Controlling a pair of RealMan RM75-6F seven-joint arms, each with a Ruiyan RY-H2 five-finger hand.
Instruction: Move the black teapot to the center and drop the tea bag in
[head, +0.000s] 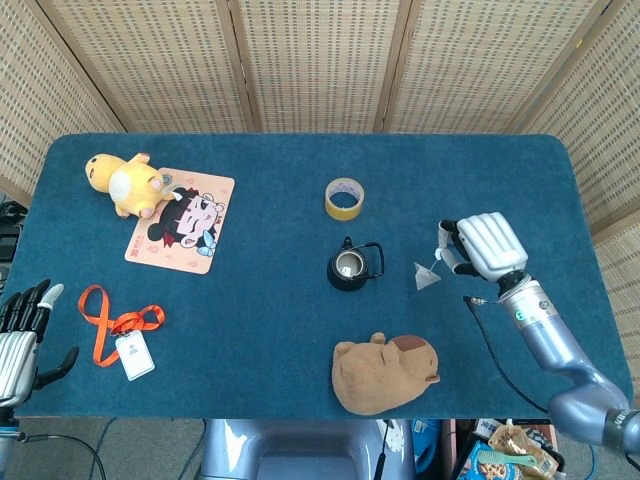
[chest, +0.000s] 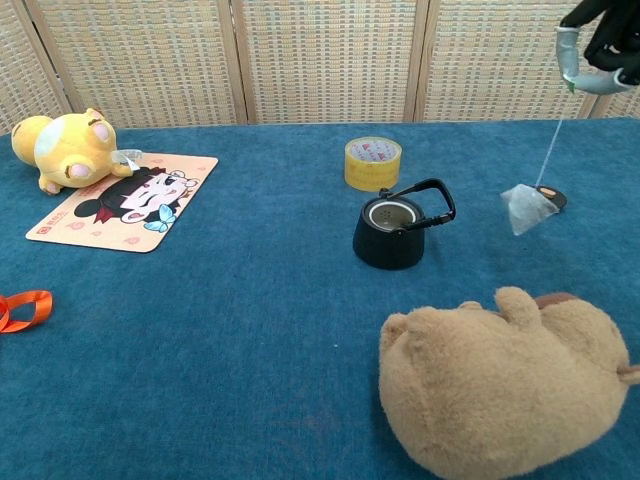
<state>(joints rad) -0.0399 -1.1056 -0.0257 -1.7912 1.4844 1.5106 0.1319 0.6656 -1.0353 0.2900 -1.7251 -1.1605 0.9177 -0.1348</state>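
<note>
A: What is seen, largest first?
B: Woven wicker screens are set behind a table covered in blue carpet-like cloth. A furry brown plush is laid near the front edge, and a round, matte black teapot is placed centrally, lid off.

A: And the hands?
B: A pyramid-shaped tea bag is dangled by its string from the right hand, in the air to the teapot's right, well apart from it. The left hand is held with fingers spread, nothing in it.
</note>
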